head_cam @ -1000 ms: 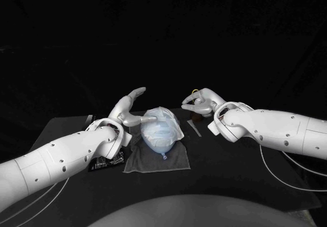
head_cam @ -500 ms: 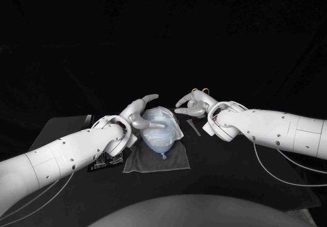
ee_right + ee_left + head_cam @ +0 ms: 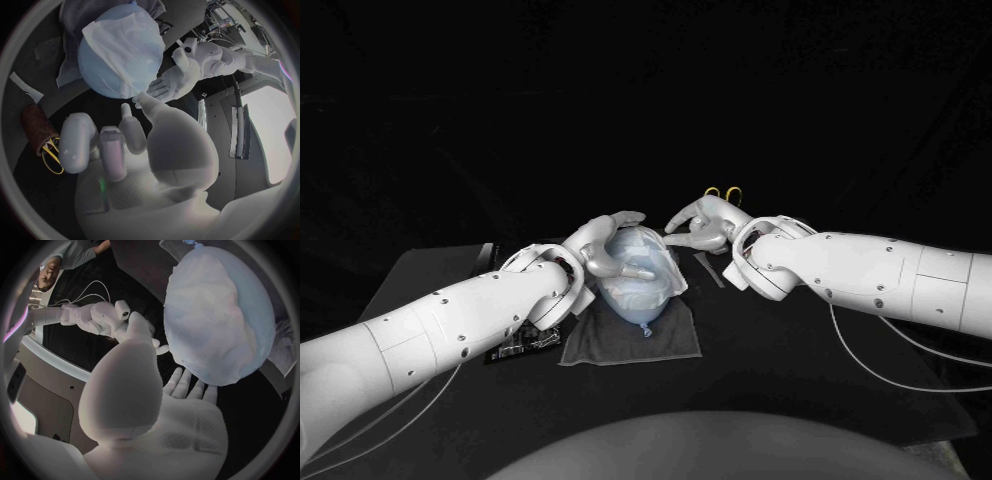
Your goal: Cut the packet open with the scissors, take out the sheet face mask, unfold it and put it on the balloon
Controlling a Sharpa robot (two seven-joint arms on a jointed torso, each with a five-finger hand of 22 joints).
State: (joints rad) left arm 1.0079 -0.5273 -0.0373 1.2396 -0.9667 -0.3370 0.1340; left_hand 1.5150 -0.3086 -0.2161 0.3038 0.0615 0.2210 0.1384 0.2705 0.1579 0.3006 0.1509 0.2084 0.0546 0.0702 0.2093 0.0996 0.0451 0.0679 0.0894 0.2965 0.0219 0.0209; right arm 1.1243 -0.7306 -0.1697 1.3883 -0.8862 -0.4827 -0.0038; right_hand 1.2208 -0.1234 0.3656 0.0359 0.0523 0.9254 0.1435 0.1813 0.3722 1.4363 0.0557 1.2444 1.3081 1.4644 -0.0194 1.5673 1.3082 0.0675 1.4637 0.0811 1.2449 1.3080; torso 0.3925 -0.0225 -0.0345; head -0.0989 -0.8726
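Observation:
A pale blue balloon [image 3: 642, 280] lies on a grey cloth [image 3: 635, 338], with the white sheet mask [image 3: 215, 322] draped over it. My left hand [image 3: 606, 243] cups the balloon's far left side, fingers spread and the thumb held clear of the mask. Its palm [image 3: 159, 410] holds nothing. My right hand [image 3: 698, 227] hovers at the balloon's far right with loosely bent fingers [image 3: 103, 145], its thumb tip close to the mask's edge [image 3: 128, 55]. The yellow-handled scissors [image 3: 721, 192] stand behind it in a brown holder [image 3: 34, 127]. The black packet [image 3: 525, 343] lies under my left forearm.
A thin cut-off strip [image 3: 711, 271] lies on the table to the right of the balloon, also seen near the holder [image 3: 20, 82]. White cables run along the table under both forearms.
Both hands have closed in on the balloon. The left hand came down from a raised pose onto its side, and the right hand reached leftward toward the mask.

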